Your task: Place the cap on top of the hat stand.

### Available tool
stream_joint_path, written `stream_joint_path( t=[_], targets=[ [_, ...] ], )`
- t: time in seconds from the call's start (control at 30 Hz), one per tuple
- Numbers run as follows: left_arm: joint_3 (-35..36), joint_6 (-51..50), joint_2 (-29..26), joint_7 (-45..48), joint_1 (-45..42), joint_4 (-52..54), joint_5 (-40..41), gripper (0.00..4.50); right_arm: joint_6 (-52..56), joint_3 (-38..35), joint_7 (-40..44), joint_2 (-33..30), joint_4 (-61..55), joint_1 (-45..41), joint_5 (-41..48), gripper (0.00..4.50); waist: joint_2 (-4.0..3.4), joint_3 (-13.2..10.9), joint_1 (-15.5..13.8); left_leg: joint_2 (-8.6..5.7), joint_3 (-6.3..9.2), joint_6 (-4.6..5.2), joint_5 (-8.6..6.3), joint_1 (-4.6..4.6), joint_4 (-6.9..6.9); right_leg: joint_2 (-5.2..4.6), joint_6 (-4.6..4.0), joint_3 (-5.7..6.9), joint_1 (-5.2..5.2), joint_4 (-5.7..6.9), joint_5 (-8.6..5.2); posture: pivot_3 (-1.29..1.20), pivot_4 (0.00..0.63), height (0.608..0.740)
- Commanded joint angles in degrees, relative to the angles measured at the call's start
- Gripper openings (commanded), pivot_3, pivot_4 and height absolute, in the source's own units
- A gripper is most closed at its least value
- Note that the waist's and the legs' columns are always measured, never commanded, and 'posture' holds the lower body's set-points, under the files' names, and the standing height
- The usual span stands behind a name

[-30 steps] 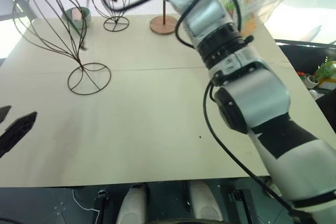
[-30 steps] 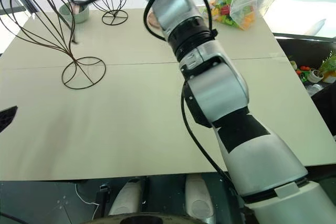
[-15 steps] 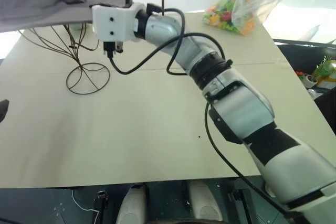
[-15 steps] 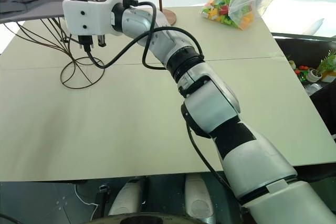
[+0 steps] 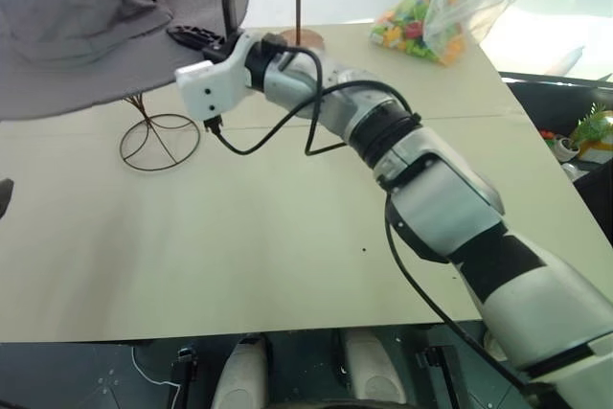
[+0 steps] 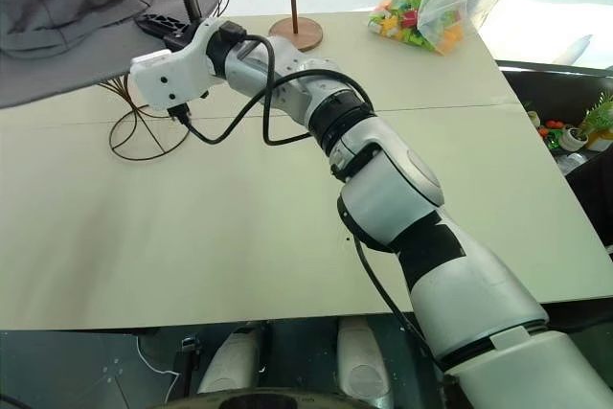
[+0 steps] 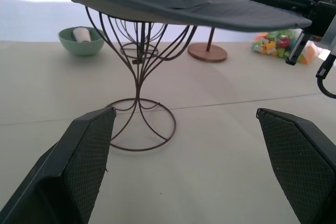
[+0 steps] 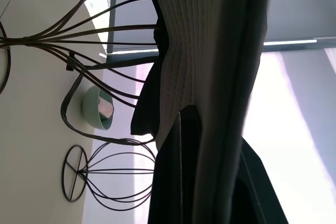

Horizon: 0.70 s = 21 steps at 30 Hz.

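- Right gripper (image 5: 206, 37) is pinching the cap (image 5: 86, 21) brim, jaws clamped, cap sitting over the hat stand (image 7: 139, 98).
- Left gripper (image 7: 184, 166) is hovering near the stand's base, jaws wide apart.

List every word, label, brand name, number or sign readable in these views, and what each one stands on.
None can be read. The cap, the hat stand, the green bowl, the bag of coloured pieces and the right pincer carry no legible text.
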State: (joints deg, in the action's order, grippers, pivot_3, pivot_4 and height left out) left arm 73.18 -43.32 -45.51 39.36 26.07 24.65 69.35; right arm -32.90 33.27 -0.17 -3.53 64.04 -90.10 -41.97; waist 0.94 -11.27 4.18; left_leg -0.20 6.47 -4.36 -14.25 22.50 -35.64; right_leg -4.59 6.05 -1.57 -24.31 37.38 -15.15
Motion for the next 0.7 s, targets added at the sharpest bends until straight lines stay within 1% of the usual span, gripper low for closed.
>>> stream_joint_path(
  t=[0.03, 0.23, 0.4, 0.43, 0.5, 0.57, 0.7],
  targets=[
    [1.9, 1.6, -0.5, -0.2, -0.1, 0.0, 0.4, 4.5, -0.2, -0.5, -1.0, -0.4, -1.1, -2.8, -0.1, 0.04, 0.0, 0.0, 0.0, 0.0, 0.0, 0.0, 0.0, 0.0, 0.0, 0.0, 0.0, 0.0, 0.0, 0.0, 0.0, 0.0, 0.15, 0.74],
    [1.1, 2.1, -0.2, -0.3, -0.3, 0.1, 0.0, 4.5, -0.6, -2.9, 2.3, 1.2, -0.5, -4.7, 3.3, 0.04, 0.0, 0.0, 0.0, 0.0, 0.01, 0.0, 0.0, 0.0, 0.0, 0.0, -0.01, 0.0, 0.0, 0.01, 0.0, 0.0, 0.15, 0.74],
    [0.8, 2.5, 0.1, -0.5, -0.5, 0.4, 0.0, 4.5, -1.3, -3.9, 7.6, 2.4, 0.4, -2.1, 6.7, 0.04, 0.0, 0.0, 0.0, 0.01, 0.01, 0.0, 0.0, -0.01, 0.01, 0.02, -0.01, 0.0, 0.0, 0.01, 0.0, 0.0, 0.15, 0.74],
    [0.8, 2.6, 0.2, -0.5, -0.3, 0.4, 0.0, 4.5, -1.4, -3.9, 8.0, 2.5, 0.4, -1.5, 6.9, 0.3, 0.0, 0.0, 0.0, 0.01, 0.01, 0.0, 0.0, -0.01, 0.01, 0.01, -0.01, 0.0, 0.0, 0.01, 0.0, 0.0, 0.15, 0.74],
    [0.9, 2.7, 0.4, -0.4, 0.1, 0.5, 0.1, 4.5, -1.5, -4.2, 9.4, 2.8, 0.2, -0.5, 7.7, 0.95, 0.0, 0.0, 0.0, 0.01, 0.01, 0.0, 0.0, -0.01, 0.01, 0.01, -0.01, 0.0, 0.0, 0.01, 0.0, 0.0, 0.15, 0.74],
    [1.0, 2.8, 0.4, -0.4, 0.3, 0.5, 0.1, 4.5, -1.5, -4.4, 10.2, 3.1, -0.2, 0.2, 8.3, 1.88, 0.0, 0.0, 0.0, 0.01, 0.01, 0.0, 0.0, -0.01, 0.01, 0.01, -0.01, 0.0, 0.0, 0.01, 0.0, 0.0, 0.15, 0.74],
    [1.0, 2.8, 0.2, -0.2, 0.5, 0.4, 0.1, 4.5, -1.4, -3.5, 9.3, 2.9, -1.5, 1.5, 7.3, 3.97, 0.0, 0.0, 0.0, 0.01, 0.01, 0.0, 0.0, -0.01, 0.01, 0.01, -0.01, 0.0, 0.0, 0.02, 0.0, 0.0, 0.15, 0.74]
  ],
)
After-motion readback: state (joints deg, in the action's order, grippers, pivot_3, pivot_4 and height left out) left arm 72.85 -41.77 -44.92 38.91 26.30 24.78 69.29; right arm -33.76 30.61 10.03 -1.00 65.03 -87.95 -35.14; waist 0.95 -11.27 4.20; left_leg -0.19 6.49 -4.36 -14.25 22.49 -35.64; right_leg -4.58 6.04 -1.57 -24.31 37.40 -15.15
